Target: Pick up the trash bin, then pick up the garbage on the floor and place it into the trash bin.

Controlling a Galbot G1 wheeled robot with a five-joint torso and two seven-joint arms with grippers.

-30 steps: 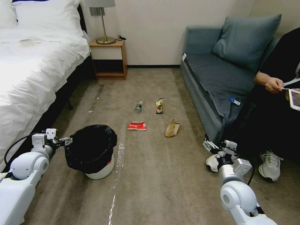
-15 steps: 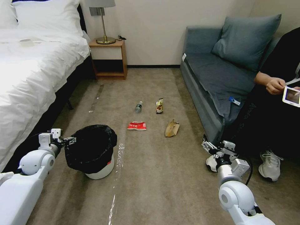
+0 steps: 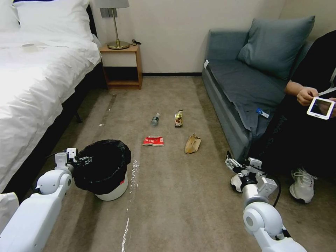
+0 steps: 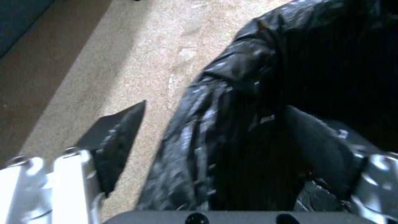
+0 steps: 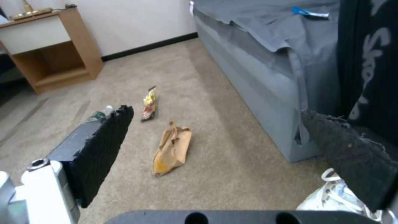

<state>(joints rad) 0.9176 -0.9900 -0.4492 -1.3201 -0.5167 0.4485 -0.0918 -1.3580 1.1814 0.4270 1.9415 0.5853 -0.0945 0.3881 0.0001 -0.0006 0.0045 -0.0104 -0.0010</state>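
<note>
Since a second ago the left gripper (image 3: 85, 160) has slid right onto the bin (image 3: 102, 170) at lower left, jaws spread astride its bagged rim. Seat deeper before clamping (the liner looks slippery). Right gripper (image 3: 231, 163) waits, released.

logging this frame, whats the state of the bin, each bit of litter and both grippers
trash bin: upright on the carpet, black liner over its rim
left gripper: open, straddling the bin's rim
right gripper: open, empty, beside the sofa
bottle: lying on the carpet
red-and-white wrapper: flat on the carpet
snack packet: on the carpet
paper scrap: crumpled, on the carpet
</note>
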